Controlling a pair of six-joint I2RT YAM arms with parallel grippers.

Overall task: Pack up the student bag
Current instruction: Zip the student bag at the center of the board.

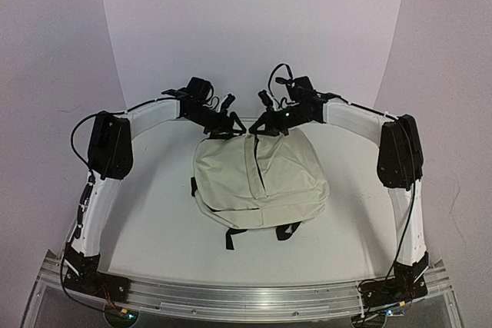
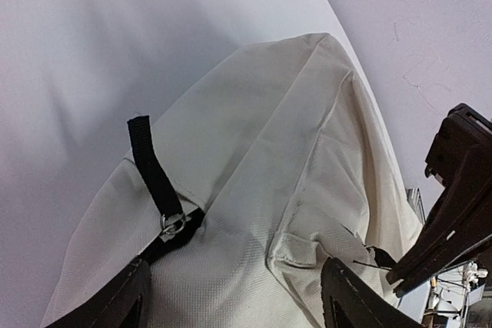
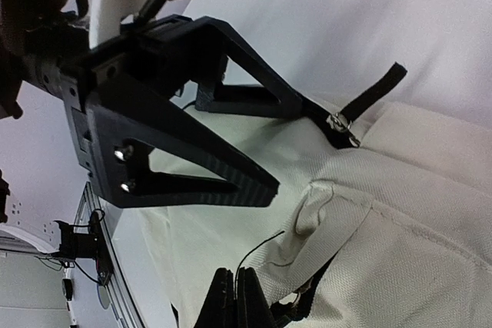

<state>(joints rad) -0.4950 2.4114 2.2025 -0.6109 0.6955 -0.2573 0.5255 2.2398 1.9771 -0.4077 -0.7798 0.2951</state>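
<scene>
The left tool (image 2: 234, 266) is being held released, jaws wide, over the far end of the student bag (image 1: 257, 178) lying on the desk (image 1: 154, 220), the right tool (image 3: 233, 286) being held clenched alongside.

A white table (image 1: 154, 236) fills the middle of the overhead view, with an aluminium rail (image 1: 246, 297) along its edge at 6 o'clock. A white backdrop (image 1: 254, 28) curves up from the tabletop toward 12 o'clock. Pale, lilac-tinged walls (image 1: 46, 36) stand at 9 and 3 o'clock. The light is soft and even, the shadows faint.
</scene>
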